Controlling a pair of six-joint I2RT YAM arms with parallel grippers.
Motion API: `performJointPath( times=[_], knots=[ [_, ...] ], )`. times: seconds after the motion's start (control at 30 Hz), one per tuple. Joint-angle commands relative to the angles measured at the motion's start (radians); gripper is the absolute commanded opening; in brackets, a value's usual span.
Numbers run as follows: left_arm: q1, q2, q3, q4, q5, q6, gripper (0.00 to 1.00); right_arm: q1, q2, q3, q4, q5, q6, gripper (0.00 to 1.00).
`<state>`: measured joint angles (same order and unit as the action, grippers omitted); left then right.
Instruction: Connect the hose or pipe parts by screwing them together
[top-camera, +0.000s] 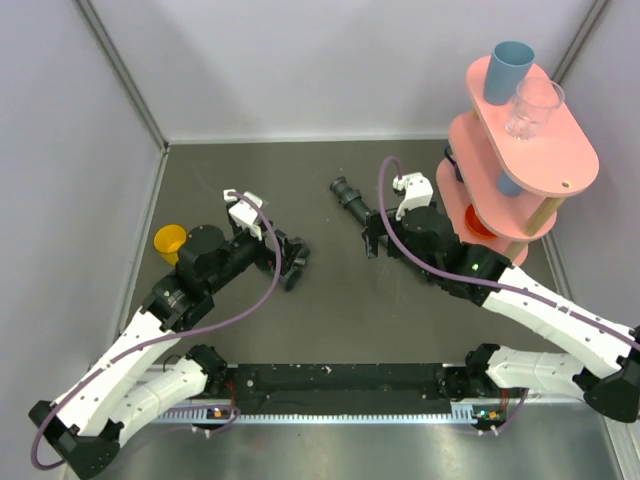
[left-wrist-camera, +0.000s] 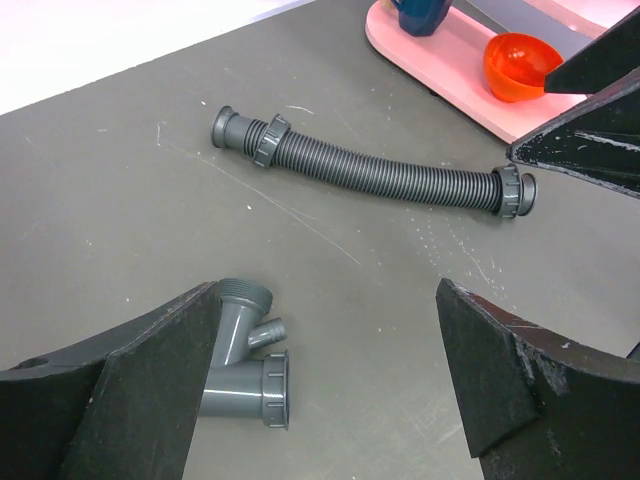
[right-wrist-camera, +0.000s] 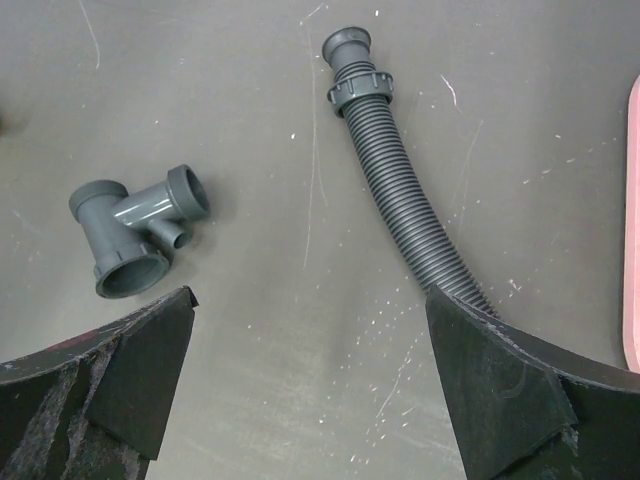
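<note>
Under my spread left jaws the branch fitting (left-wrist-camera: 245, 360) lies at seven o'clock, the hose (right-wrist-camera: 402, 200) toward twelve under my spread right jaws, seemingly one part each.

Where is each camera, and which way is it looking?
Top: high behind the arms, looking down on the table; both arms show.
Left wrist: on the left arm, looking ahead at the hose and pink rack; the open left gripper shows.
Right wrist: looking down at the hose; the open right gripper shows.
Shared: both wrist views see the hose and grey fitting.
</note>
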<state>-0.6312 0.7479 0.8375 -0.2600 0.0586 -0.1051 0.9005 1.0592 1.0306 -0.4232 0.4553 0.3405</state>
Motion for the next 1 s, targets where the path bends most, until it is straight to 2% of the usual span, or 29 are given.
performJointPath(
  times=[0.0,0.13,0.2,0.27,0.4,0.57,0.7,0.97],
  knots=[
    [-0.004,-0.015,0.003,0.039,-0.013,0.012,0.93,0.006,0.01,0.031,0.012,0.061,-0.023,0.99],
    [-0.004,-0.013,0.017,0.016,-0.049,0.012,0.92,0.006,0.059,0.016,0.03,0.144,-0.122,0.99],
    [-0.004,-0.016,0.025,0.004,-0.129,0.005,0.91,-0.001,0.105,0.011,0.053,0.184,-0.205,0.99],
    [-0.004,-0.033,0.022,-0.001,-0.213,-0.002,0.91,-0.047,0.197,0.029,0.057,0.148,-0.257,0.99],
    [-0.004,-0.073,0.011,-0.001,-0.338,-0.002,0.93,-0.133,0.347,0.11,0.058,-0.022,-0.331,0.99],
    [-0.004,-0.113,-0.001,0.011,-0.362,0.002,0.93,-0.212,0.539,0.206,0.072,-0.15,-0.4,0.97],
    [-0.002,-0.114,0.0,0.013,-0.367,-0.002,0.92,-0.236,0.674,0.258,0.084,-0.177,-0.454,0.96],
    [-0.002,-0.124,0.002,0.008,-0.373,-0.018,0.91,-0.281,0.789,0.244,0.132,-0.262,-0.491,0.91]
  ],
)
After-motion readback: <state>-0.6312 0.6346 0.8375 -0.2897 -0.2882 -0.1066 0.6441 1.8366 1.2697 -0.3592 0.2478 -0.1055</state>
